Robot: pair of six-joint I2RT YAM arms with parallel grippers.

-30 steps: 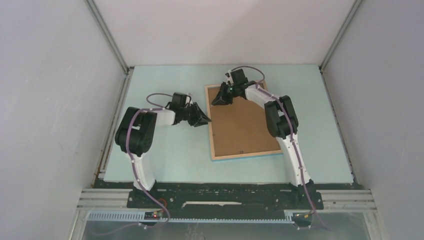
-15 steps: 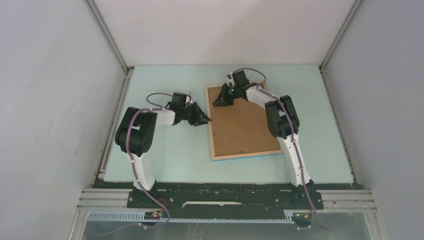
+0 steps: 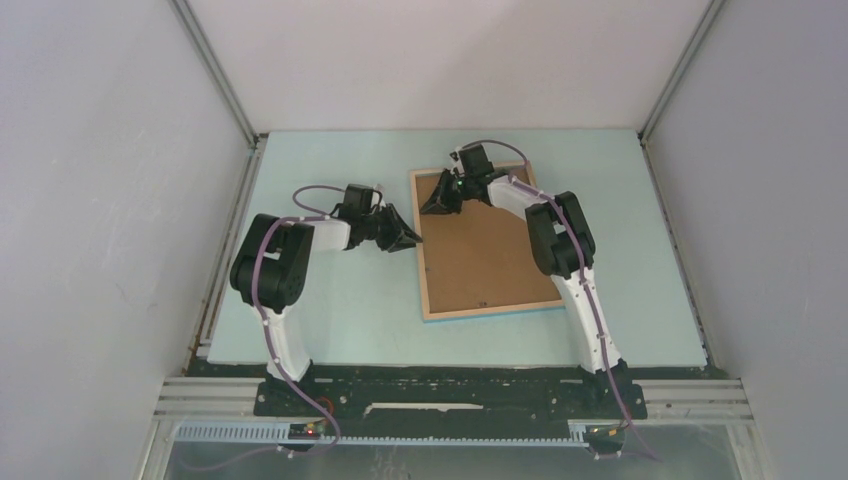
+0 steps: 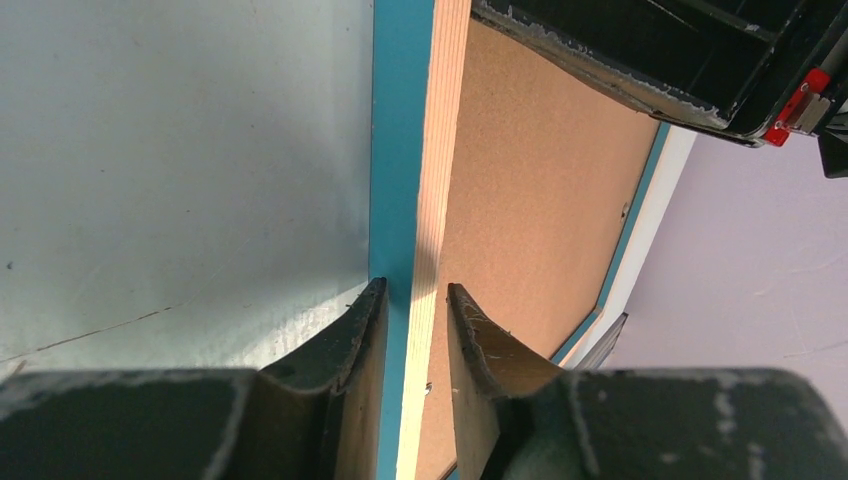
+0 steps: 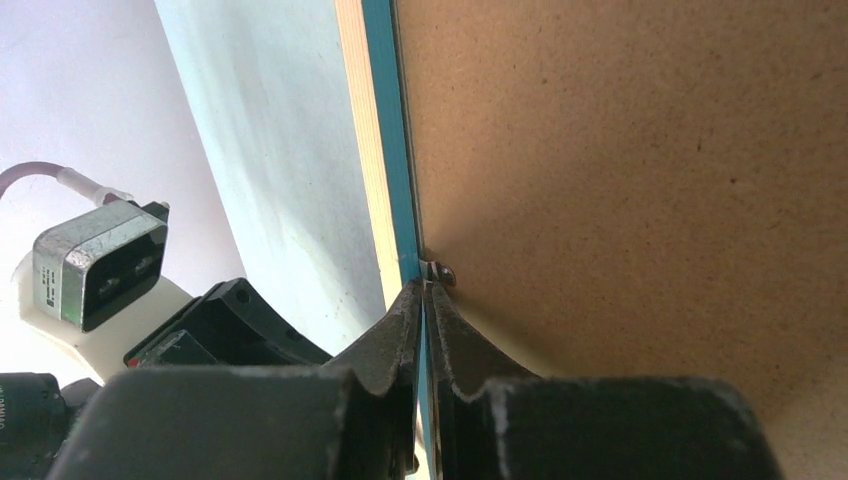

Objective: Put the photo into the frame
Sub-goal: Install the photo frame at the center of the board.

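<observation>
The frame [image 3: 490,308] lies face down on the table, light wood back up and turquoise edges showing, with the brown backing board [image 3: 480,250] set inside it. The photo is hidden. My left gripper [image 3: 410,238] is shut on the frame's left rail; in the left wrist view [image 4: 415,295] its fingers straddle the turquoise and wood edge [image 4: 405,150]. My right gripper [image 3: 434,204] is shut over the frame's upper left part. In the right wrist view [image 5: 424,290] its tips touch a small metal tab [image 5: 438,271] where the board [image 5: 620,180] meets the rail [image 5: 375,150].
The pale green table [image 3: 330,310] is boxed in by grey walls on the left, right and back. The right arm's gripper body [image 4: 680,50] hangs over the board close to my left gripper. The left arm's wrist [image 5: 100,270] shows beside the frame.
My right gripper has shifted slightly left toward the frame's left rail. The left gripper and the frame have not moved.
</observation>
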